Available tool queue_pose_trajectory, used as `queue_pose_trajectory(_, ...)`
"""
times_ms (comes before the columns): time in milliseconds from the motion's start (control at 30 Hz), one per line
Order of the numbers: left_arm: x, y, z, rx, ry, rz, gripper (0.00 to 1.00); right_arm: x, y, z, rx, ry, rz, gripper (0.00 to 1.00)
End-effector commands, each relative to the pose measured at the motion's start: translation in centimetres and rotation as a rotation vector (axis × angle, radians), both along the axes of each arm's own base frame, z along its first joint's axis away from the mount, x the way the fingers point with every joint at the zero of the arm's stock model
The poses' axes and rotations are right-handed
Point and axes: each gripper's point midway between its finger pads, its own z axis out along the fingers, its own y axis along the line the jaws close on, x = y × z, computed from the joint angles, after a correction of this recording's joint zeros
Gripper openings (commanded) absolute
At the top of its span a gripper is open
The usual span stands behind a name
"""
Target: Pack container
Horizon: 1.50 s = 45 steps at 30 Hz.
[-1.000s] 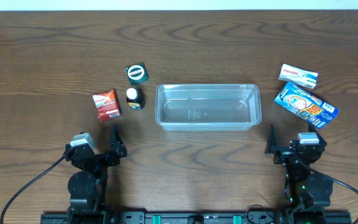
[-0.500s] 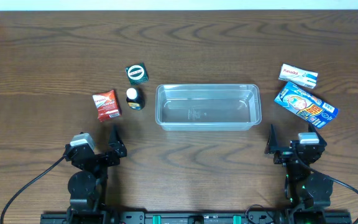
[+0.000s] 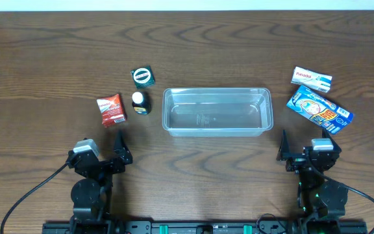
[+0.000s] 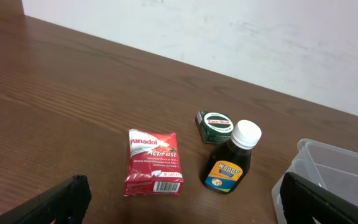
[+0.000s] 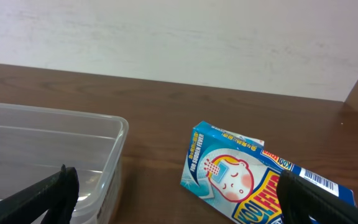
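The clear plastic container (image 3: 216, 112) stands empty mid-table; its edge shows in the left wrist view (image 4: 347, 171) and the right wrist view (image 5: 55, 149). Left of it are a red Panadol ActiFast pack (image 3: 112, 109) (image 4: 153, 163), a dark Woods bottle with a white cap (image 3: 139, 102) (image 4: 232, 158) and a small green box (image 3: 143, 77) (image 4: 215, 125). Right of it are a blue fever-patch box (image 3: 319, 110) (image 5: 260, 177) and a white Panadol box (image 3: 311, 78). My left gripper (image 3: 109, 151) (image 4: 179, 208) and right gripper (image 3: 300, 148) (image 5: 179, 199) are open and empty near the front edge.
The wooden table (image 3: 57, 58) runs back to a white wall (image 4: 229, 31). Arm bases and cables sit at the front edge (image 3: 86, 195).
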Motion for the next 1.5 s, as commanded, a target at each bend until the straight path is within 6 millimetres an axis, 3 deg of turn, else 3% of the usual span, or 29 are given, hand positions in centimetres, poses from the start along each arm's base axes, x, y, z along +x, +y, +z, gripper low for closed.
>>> queue_pose_trajectory(0,-0.2,0.1,-1.5,0.017,0.047,-0.002,0.98,0.0,0.3,0.0,-0.013,-0.003,0.014,0.99)
queue_pose_trajectory(1133,-0.2,0.1,-1.5,0.017,0.047,-0.002,0.98,0.0,0.5,0.1,-0.011,-0.009,0.028,0.99)
queue_pose_trajectory(1333,-0.2,0.1,-1.5,0.017,0.047,-0.002,0.98,0.1,1.1,2.8,0.069,-0.099,0.061,0.99)
queue_pose_trajectory(1467,-0.2,0.1,-1.5,0.017,0.047,-0.002,0.98,0.6,1.1,4.5,0.120,-0.067,0.055,0.99)
